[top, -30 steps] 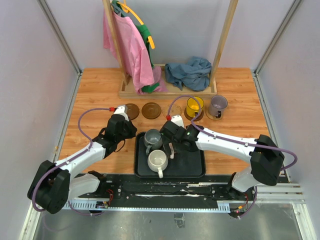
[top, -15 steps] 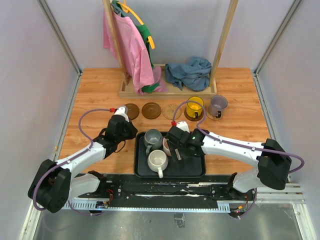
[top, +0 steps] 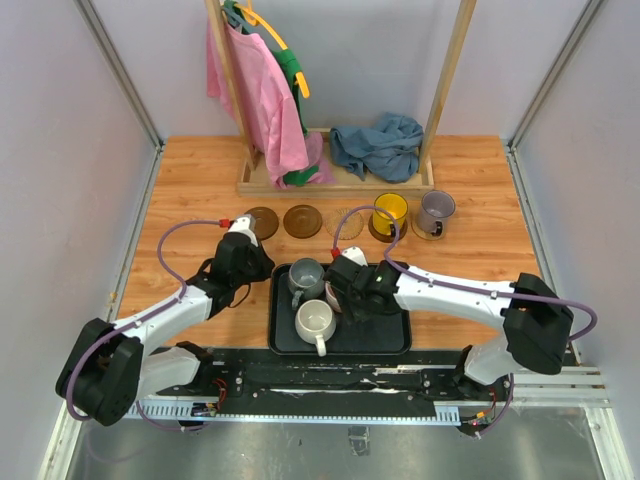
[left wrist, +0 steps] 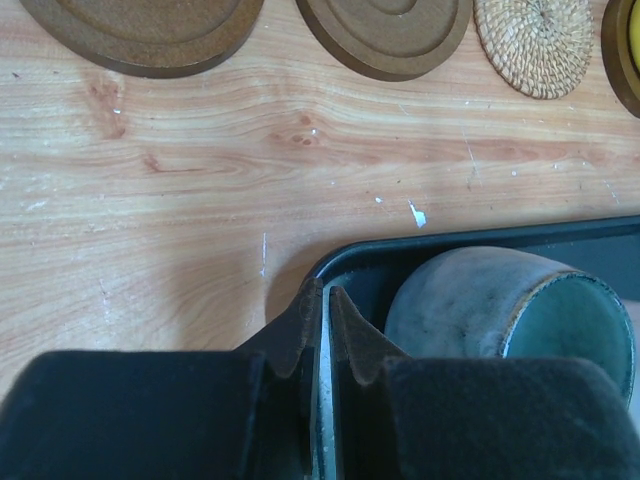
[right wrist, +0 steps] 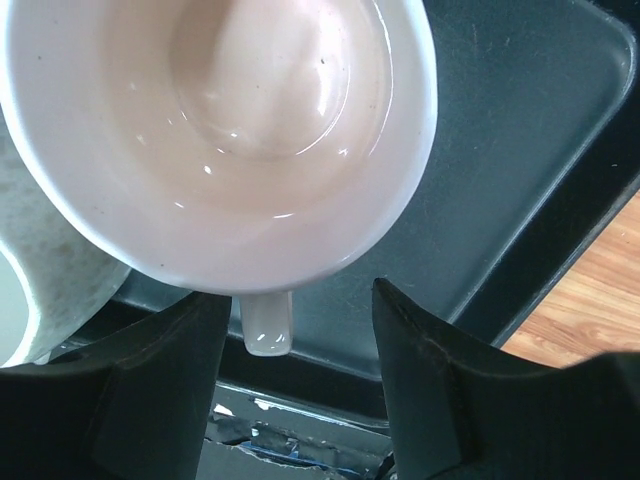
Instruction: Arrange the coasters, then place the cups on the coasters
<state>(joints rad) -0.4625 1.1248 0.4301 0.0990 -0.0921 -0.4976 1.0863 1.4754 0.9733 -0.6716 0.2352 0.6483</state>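
Note:
On the black tray [top: 385, 335] stand a dark grey cup [top: 305, 272] and a white cup [top: 315, 320]. A pale pink cup [right wrist: 250, 130] fills the right wrist view. My right gripper [right wrist: 300, 295] is open, its fingers either side of the pink cup's handle [right wrist: 267, 325], which lies close to the left finger. My left gripper [left wrist: 325, 290] is shut above the tray's rim [left wrist: 420, 250] beside the dark grey cup [left wrist: 500, 305]. Two dark brown coasters [top: 263, 222] [top: 303, 220] and a tan coaster [top: 345, 222] lie bare in a row. The yellow cup [top: 389, 212] and lavender-grey cup [top: 436, 210] each stand on a coaster.
A wooden clothes rack [top: 335, 180] with a pink garment [top: 262, 95] and a crumpled blue cloth [top: 378, 145] stands at the back. Grey walls close in both sides. The tray sits near the table's front edge, between my two arms.
My right gripper has moved down and towards the table's front over the tray to the pink cup, and its jaws have narrowed around the handle. The left arm has stayed put.

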